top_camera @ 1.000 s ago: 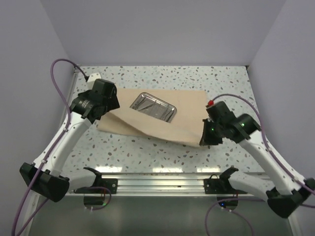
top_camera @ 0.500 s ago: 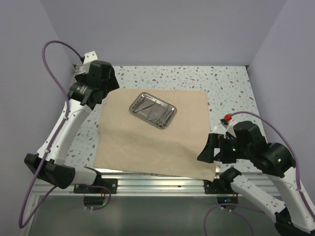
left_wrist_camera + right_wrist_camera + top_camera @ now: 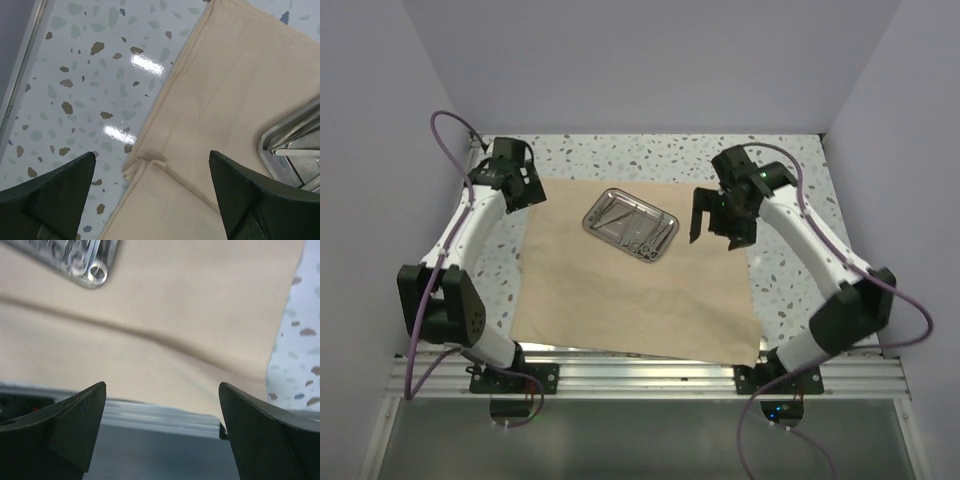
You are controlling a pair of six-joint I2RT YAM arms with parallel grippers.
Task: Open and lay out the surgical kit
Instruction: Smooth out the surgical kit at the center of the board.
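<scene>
The beige cloth wrap lies spread flat on the table, its near edge over the front rail. The steel tray rests on its far half, holding slim silver instruments. My left gripper hangs open over the cloth's far left corner; the left wrist view shows a small fold in the cloth between my open fingers, and the tray's edge at the right. My right gripper is open and empty above the cloth just right of the tray. The right wrist view shows the cloth and a tray corner.
The speckled tabletop shows around the cloth on the left, right and far sides. A metal rail runs along the near edge. Purple walls close in the back and both sides.
The cloth, folded one second ago, now lies spread out. My right gripper let go of its near right corner and swung up beside the tray. My left gripper shifted at the far left corner.
</scene>
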